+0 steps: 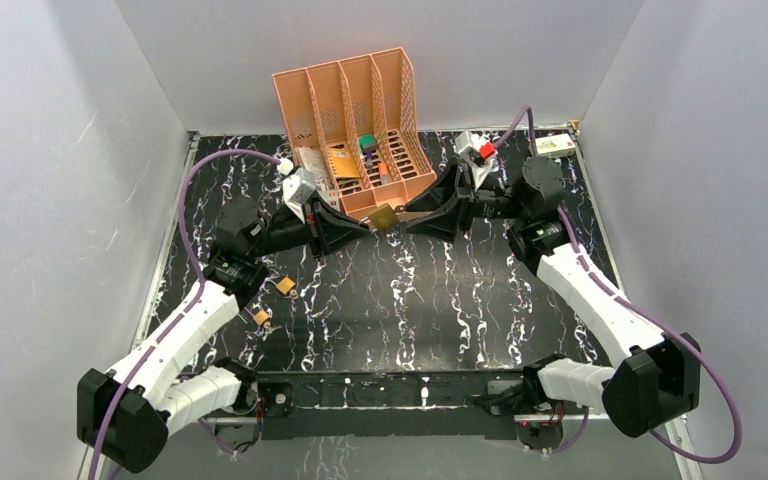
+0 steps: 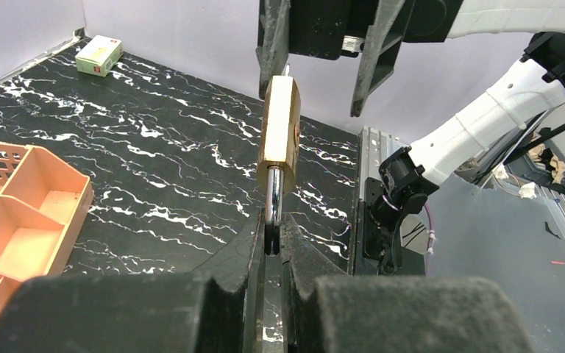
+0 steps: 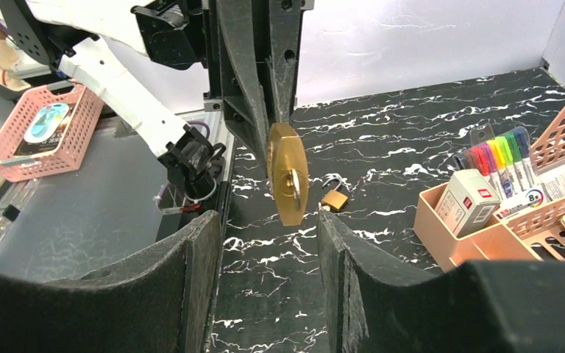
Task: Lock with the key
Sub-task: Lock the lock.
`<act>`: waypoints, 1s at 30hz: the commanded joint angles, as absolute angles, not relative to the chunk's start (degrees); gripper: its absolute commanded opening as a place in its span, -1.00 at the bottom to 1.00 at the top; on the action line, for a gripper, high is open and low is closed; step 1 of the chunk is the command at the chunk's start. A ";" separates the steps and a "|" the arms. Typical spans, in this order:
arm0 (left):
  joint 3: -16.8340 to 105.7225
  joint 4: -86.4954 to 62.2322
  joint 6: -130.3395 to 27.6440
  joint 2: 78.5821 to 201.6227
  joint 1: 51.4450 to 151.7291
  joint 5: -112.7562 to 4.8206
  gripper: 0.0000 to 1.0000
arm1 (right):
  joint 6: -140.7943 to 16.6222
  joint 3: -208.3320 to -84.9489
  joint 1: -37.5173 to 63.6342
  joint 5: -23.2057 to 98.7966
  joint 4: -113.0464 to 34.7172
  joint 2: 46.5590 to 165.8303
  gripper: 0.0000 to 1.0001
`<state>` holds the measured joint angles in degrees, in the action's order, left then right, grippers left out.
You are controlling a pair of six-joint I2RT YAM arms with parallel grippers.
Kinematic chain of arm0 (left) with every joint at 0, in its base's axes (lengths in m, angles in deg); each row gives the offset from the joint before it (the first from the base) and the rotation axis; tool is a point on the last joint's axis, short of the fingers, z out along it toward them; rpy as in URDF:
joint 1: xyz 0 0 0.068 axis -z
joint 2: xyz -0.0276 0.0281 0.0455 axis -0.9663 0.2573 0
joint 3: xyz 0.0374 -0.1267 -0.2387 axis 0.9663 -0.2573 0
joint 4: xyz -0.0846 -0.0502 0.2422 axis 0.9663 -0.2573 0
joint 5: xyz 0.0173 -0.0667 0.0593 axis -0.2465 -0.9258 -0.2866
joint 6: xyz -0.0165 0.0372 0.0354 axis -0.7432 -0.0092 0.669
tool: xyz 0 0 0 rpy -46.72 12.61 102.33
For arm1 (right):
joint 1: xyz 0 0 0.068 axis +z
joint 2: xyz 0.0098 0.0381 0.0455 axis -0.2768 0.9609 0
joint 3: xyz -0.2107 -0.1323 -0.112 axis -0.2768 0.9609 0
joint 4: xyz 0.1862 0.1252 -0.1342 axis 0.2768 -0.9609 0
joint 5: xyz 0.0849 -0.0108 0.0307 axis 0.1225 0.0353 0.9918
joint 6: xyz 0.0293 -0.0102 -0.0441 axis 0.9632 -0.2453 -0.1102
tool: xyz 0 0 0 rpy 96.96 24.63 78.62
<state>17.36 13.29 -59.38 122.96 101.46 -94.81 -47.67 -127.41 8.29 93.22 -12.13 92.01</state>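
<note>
key (image 3: 293,184) sitting in padlock (image 3: 287,165) keyway, turning not yet done | left gripper (image 2: 272,237) clamping shackle (image 2: 273,193) | right gripper (image 3: 265,224) gaping, flanking key, not touching

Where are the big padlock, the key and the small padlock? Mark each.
big padlock (image 3: 285,151), right wrist view, brass body.
key (image 3: 293,184), right wrist view, head at keyhole.
small padlock (image 3: 334,199), right wrist view, body.

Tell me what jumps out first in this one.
A large brass padlock hangs in mid-air over the middle of the table, with the left gripper shut on its shackle. The right gripper faces it from the other side, jaws open on either side of the lock body without touching it. Behind them, at the back of the table, stands an orange desk organiser holding stationery.
</note>
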 commanded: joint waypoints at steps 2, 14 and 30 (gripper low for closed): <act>19.84 15.74 -58.71 120.17 101.28 -95.72 -1.00 | -45.43 -130.34 7.99 94.44 -6.83 93.39 0.16; 19.56 14.76 -57.89 120.02 101.28 -95.30 -1.00 | -43.44 -131.90 8.07 94.67 -4.57 95.64 0.00; 19.19 17.90 -60.03 122.32 101.28 -95.75 -1.00 | -42.18 -133.66 8.34 94.58 -4.82 97.43 -0.20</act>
<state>17.36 12.94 -59.03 122.67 101.46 -94.83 -43.08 -130.69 8.31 94.25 -7.89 97.01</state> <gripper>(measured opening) 0.043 0.408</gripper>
